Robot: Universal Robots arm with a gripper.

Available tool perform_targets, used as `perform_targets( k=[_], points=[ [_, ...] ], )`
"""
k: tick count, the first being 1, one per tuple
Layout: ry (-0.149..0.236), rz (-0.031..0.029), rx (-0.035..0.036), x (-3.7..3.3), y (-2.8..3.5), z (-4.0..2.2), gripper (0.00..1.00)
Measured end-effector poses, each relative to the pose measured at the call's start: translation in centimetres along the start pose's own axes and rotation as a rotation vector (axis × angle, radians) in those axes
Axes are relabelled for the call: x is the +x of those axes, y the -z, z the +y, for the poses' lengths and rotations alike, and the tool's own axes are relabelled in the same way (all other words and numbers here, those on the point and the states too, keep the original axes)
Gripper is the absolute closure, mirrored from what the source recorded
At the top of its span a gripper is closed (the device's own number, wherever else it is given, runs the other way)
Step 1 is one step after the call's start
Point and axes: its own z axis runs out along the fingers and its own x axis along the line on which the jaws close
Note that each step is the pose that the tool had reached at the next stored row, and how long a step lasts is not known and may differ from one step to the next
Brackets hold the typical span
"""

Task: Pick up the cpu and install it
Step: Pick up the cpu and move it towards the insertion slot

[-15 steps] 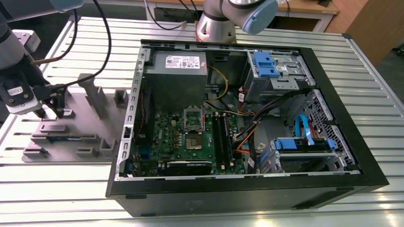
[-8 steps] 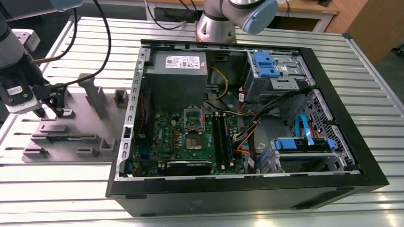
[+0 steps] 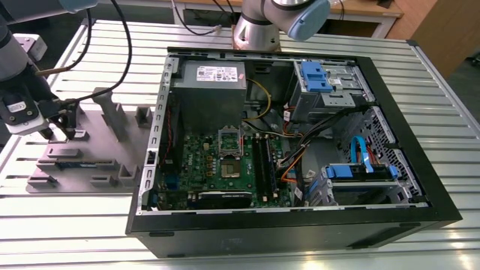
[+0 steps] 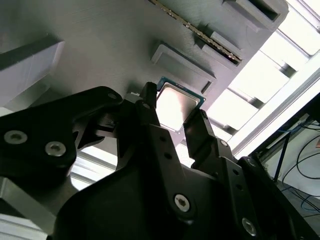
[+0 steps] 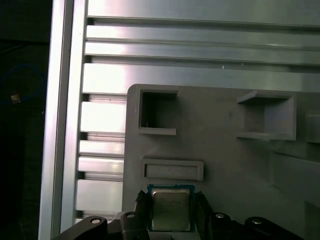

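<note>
Down at the table's point(image 3: 75, 225) edge on the exterior view's left, we see the pincer point(image 3: 60, 134) lowered over a grey parts tray point(image 3: 105, 146) that lies flat on the slatted aluminium top. In both wrist views the cpu point(image 4: 175, 105) point(image 5: 170, 210) is held face up above the tray point(image 5: 225, 165), its pale metal top showing with a thin green rim around it. It hangs near the tray's outer edge, the one on the exterior view's left, just beside a small raised rectangular block point(image 5: 172, 170) moulded into the tray. The pincer point(image 4: 175, 117) point(image 5: 171, 215) is closed on the cpu. Its two black fingers point(image 4: 152, 120) rest against opposite edges of the chip, and we can make out no gap on either side. The chip is level and is held a little above the tray surface.

A long thin memory stick point(image 4: 195, 29) point(image 3: 75, 165) lies in a slot elsewhere on the same tray, apart from the cpu.

Toward the exterior view's right, an open black computer case point(image 3: 300, 236) lies on its side and takes up the middle of the table. Inside it, a green motherboard point(image 3: 206, 163) faces up, well apart from the pincer and the chip.
</note>
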Motion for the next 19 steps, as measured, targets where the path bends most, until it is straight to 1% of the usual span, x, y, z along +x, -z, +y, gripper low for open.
perform_targets(
  k=[2,5,19],
  points=[
    [0.0,-0.0006,-0.0003,0.0,0.54,0.02,0.53],
    [0.0,-0.0006,-0.0003,0.02,1.73,0.06,0.53],
    [0.0,-0.0005,-0.0003,0.0,8.03,0.26,0.53]
  ],
)
